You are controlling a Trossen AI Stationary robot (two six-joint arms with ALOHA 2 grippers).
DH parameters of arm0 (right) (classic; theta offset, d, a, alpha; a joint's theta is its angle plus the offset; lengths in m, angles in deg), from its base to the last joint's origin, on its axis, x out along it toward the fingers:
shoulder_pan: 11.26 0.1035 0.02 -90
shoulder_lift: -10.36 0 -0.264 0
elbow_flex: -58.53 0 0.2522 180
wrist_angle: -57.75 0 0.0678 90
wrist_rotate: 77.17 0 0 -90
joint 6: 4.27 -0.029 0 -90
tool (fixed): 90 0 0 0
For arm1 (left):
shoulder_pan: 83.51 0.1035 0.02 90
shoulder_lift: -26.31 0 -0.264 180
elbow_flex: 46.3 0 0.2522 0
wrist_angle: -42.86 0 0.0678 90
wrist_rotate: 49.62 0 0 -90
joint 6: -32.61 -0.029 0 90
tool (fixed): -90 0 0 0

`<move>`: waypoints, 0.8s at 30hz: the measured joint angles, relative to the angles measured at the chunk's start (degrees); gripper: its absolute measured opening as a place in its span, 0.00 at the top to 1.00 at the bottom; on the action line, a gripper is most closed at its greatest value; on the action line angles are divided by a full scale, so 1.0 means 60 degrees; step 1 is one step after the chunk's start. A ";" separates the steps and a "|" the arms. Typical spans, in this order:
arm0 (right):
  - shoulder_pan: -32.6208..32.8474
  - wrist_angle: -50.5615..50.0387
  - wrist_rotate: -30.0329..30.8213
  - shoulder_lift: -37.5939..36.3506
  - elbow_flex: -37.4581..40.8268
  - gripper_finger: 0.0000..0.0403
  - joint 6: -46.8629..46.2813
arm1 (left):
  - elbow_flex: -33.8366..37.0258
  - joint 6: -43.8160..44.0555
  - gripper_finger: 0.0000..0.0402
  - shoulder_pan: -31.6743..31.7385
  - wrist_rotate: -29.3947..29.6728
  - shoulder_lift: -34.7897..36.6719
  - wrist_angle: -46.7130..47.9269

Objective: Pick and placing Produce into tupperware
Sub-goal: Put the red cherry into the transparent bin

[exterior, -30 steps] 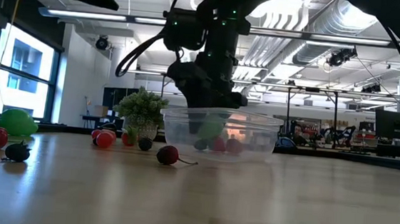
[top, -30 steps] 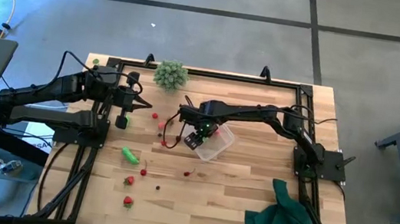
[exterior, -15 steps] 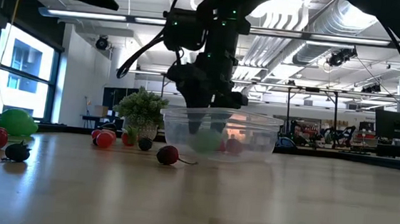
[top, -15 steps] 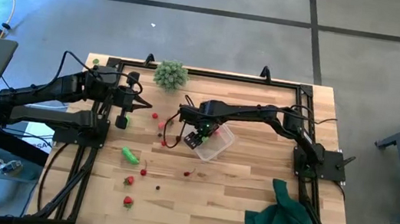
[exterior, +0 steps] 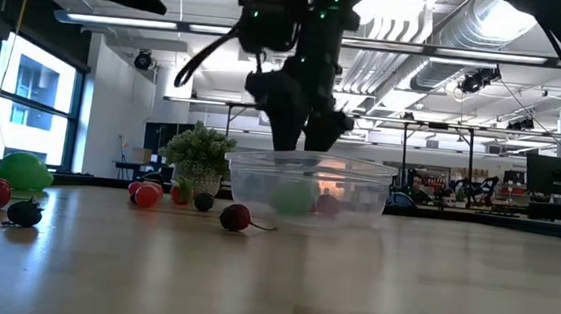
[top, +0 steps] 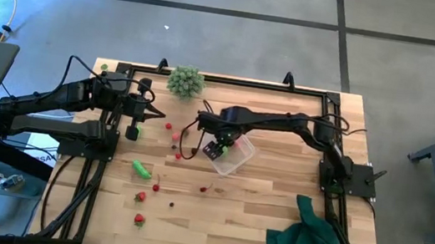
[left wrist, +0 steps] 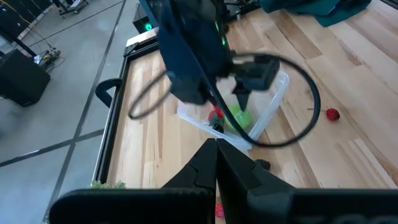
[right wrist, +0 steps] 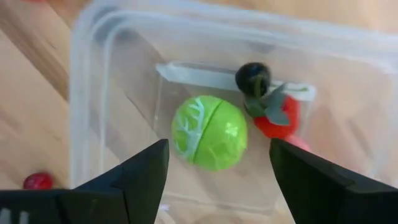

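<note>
The clear tupperware [top: 245,153] stands near the table's middle, and its see-through wall [exterior: 358,195] shows in the low view. Inside it lie a bright green round piece [right wrist: 210,132], a red piece [right wrist: 278,119] and a dark one [right wrist: 253,77]. My right gripper [right wrist: 217,186] hovers open just above the tupperware [right wrist: 93,93], one finger on each side of the green piece, touching nothing. More produce lies loose on the wood: red berries [top: 169,126], a green oblong piece [top: 141,168], and a dark red one [exterior: 235,216]. My left gripper [top: 159,114] waits shut at the table's left, off the table.
A pale green bushy clump [top: 186,81] stands at the far edge. A dark green cloth [top: 303,239] lies at the near right corner. A black frame [top: 206,77] rims the table. Bare wood lies on the near side of the tupperware.
My right gripper has risen from inside the tupperware to just above its rim. The green round piece, which was higher up between the fingers, now lies on the container's floor. The left arm kept still.
</note>
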 joint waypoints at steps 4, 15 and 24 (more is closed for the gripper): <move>0.0040 0.0005 0.0332 -0.0678 -0.0004 0.33 0.0039 | 0.0000 0.0000 1.00 -0.0001 -0.0001 -0.0001 -0.0001; 0.1232 -0.0122 0.2634 -0.2926 -0.0004 0.33 -0.0076 | 0.0000 0.0001 1.00 0.0003 0.0000 0.0000 0.0000; 0.3038 -0.0247 0.3600 -0.3693 -0.0004 0.33 -0.0917 | 0.0000 -0.0002 1.00 0.0003 0.0000 -0.0003 -0.0003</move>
